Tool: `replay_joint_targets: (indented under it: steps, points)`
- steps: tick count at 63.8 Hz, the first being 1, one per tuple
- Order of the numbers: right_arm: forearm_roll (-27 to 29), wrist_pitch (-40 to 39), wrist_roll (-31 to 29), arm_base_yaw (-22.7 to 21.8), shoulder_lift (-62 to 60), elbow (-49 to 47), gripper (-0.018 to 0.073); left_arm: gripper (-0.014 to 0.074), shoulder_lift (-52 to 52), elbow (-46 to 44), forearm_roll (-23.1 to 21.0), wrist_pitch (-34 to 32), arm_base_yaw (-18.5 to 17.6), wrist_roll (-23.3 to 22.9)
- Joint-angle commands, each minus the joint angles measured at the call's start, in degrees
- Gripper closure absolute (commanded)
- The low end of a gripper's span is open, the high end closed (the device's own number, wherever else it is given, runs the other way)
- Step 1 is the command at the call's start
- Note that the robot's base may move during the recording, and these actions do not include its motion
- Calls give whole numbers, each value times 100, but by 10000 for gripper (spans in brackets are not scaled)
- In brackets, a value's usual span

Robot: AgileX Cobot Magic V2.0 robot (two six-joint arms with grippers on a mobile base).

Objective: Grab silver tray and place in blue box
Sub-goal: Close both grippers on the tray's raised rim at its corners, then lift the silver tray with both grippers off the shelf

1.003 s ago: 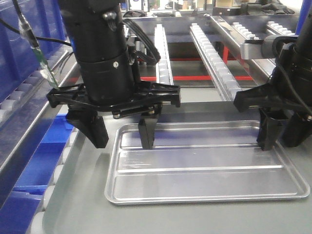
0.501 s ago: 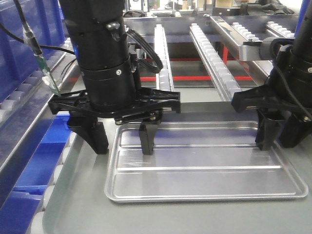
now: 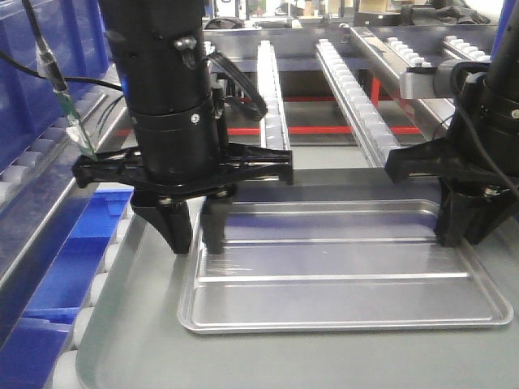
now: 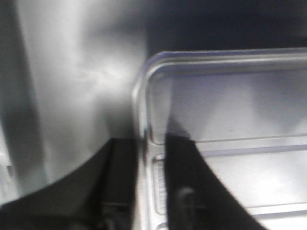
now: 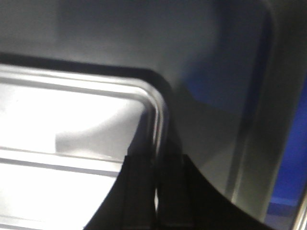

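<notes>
Clamps the silver tray (image 3: 340, 275) by both short ends, left tool (image 3: 195, 231) and right tool (image 3: 466, 220) clenched on its rim. Lies flat on the table (image 3: 134, 340) (long axis side to side).

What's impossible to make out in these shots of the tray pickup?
Blue box: front view, mostly hidden under the roller rail.
Tray, far left corner: front view, hidden behind the left gripper.
Right gripper: front view, partly cut by the right edge.
</notes>
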Motion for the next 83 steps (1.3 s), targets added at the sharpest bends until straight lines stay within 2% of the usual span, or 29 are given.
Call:
replay_joint_targets:
  steps: [1, 10, 18, 28, 40, 57, 83]
  points:
    - [-93, -61, -51, -24, -43, -63, 504, 585, -170, -126, 74, -218, -18, -42]
    - [-93, -8, 8, -24, -43, -63, 503, 585, -170, -126, 211, -166, -18, -18]
    - [-93, 90, 70, -24, -43, -76, 503, 587, -170, -137, 431, -26, -18, 201]
    - [-87, 142, 117, -24, -43, -76, 503, 587, -170, -137, 419, -37, -18, 593]
    - [-87, 204, 186, -24, -48, -76, 503, 587, -170, -137, 430, -94, -18, 782]
    - [-87, 343, 197, -24, -322, -81, 503, 587, -254, -137, 409, -31, -18, 778]
    - [-87, 723, 197, -24, -1462, -81, 503, 587, -1177, -137, 550, 365, -18, 778]
